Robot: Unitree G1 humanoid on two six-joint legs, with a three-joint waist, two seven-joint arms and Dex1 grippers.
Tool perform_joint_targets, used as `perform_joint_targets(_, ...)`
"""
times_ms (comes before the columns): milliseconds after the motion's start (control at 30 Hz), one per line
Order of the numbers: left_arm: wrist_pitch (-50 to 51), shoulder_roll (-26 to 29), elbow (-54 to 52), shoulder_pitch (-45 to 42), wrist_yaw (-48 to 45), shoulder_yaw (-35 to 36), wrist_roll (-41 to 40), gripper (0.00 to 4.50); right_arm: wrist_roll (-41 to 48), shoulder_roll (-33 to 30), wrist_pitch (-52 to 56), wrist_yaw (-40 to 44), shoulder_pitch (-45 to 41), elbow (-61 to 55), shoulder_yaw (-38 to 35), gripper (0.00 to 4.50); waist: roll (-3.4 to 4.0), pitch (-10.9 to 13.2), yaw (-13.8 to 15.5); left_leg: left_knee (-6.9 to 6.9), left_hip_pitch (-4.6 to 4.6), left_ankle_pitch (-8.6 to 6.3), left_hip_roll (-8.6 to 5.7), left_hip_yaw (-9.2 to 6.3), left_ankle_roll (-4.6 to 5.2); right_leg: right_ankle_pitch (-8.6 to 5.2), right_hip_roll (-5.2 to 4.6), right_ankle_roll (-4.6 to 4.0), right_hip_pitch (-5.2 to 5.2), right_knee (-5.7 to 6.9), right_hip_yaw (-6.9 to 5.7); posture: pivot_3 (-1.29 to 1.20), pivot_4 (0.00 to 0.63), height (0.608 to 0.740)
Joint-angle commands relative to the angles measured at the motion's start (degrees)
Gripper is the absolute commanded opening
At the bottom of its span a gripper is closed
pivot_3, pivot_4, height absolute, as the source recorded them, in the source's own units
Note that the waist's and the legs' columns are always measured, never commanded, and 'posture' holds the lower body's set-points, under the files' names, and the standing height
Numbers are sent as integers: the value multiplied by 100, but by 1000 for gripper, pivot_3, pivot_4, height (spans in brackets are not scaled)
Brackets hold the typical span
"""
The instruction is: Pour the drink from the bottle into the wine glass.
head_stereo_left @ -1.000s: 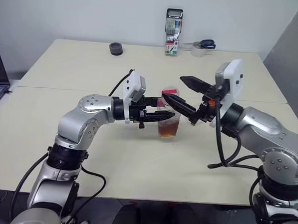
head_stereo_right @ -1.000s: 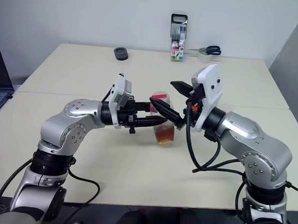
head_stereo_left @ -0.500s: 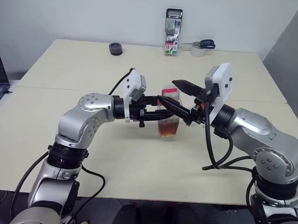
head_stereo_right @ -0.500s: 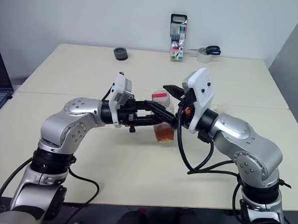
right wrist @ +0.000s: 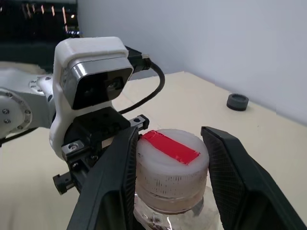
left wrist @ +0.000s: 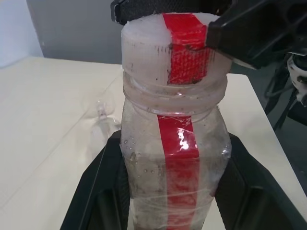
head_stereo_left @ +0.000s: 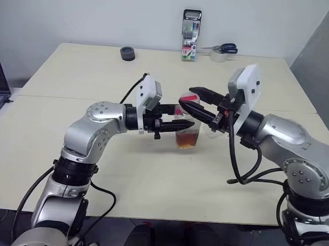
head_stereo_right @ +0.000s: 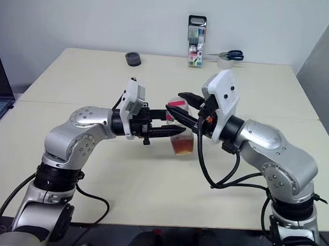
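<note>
Bottle (left wrist: 175, 143), amber drink in its lower part: body clamped upright in left hand (head_stereo_left: 170, 122) so it is steadied; capped. Right hand (right wrist: 168, 163), fingers parted astride cap (right wrist: 171, 168), apparently for unscrewing. Bench (head_stereo_left: 73, 79) beneath.

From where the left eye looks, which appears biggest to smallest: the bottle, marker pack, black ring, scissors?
1. Marker pack
2. Bottle, though claws cover part of it
3. Scissors and black ring look alike; unsure

Nearness skews this.

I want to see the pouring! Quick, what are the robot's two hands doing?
Left gripper: shut on the bottle.
Right gripper: around the cap, grip cannot be told.
</note>
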Motion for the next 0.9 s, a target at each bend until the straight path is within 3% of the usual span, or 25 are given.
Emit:
perform_joint_targets(33, -39, 5, -132, -19, -27, 75, -79, 1995, 292, 32, 38, -214, -233, 20, -655, 1751, -5, -2, 0, 0, 0, -1, 0, -3, 1, 0, 0, 0, 1, -1, -3, 0, 150, 740)
perform_joint_targets(133, -60, -16, -116, -19, -31, 66, -60, 1995, 1420, 571, 554, -991, -151, 239, -1336, 1751, -7, -3, -4, 0, 0, 0, 3, -2, -1, 0, 0, 0, 1, 2, -3, 0, 150, 740)
perform_joint_targets(267, -43, 19, -116, -25, -68, 80, -73, 1995, 1699, 501, 732, -1533, 336, -62, -1726, 1751, -6, -3, 3, -1, -3, 6, 2, 0, -10, 0, -2, 0, 1, 0, -2, 0, 150, 740)
perform_joint_targets(367, -39, 20, -127, -14, -56, 87, -77, 1995, 862, 45, 402, -1543, 1166, -314, -1704, 1751, -7, -3, 42, -2, -8, 4, 0, -1, -8, 0, -5, 0, 1, -7, -3, 0, 150, 740)
perform_joint_targets(433, -8, -6, -154, -3, 0, 90, -90, 1995, -251, -225, -191, -1645, 2319, -235, -1584, 1751, -13, -8, 70, -1, -10, -1, -1, 3, 1, 0, -5, 1, 2, -11, 0, 0, 150, 740)
perform_joint_targets(533, -1, -23, -187, 38, 28, 76, -93, 1995, -1444, -169, -854, -2044, 3515, 210, -1408, 1751, -15, -9, 112, -5, -7, 2, -3, 8, -3, -2, -4, 5, 5, -16, 4, 0, 150, 740)
perform_joint_targets(633, -13, -23, -178, 7, -27, 22, -81, 1995, -2077, 521, -1476, -2405, 4069, 1145, -1125, 1751, -15, -9, 59, -2, 3, 8, -3, 23, -14, -3, 0, 5, 1, 1, 24, 0, 150, 740)
perform_joint_targets(767, -58, -33, -107, -117, -42, 13, -42, 1995, -2367, 1227, -1939, -2553, 3961, 1742, -1108, 1751, -1, -2, -45, -6, 23, 8, 10, 29, -14, -2, 20, 4, 3, 15, 39, 0, 150, 740)
perform_joint_targets(900, -24, 3, -117, -143, -57, 28, -58, 1995, -2513, 1504, -2172, -2481, 3826, 1985, -1171, 3054, 0, -3, -21, -5, 29, 9, 14, 28, -16, -1, 29, 2, 7, 16, 41, 0, 150, 740)
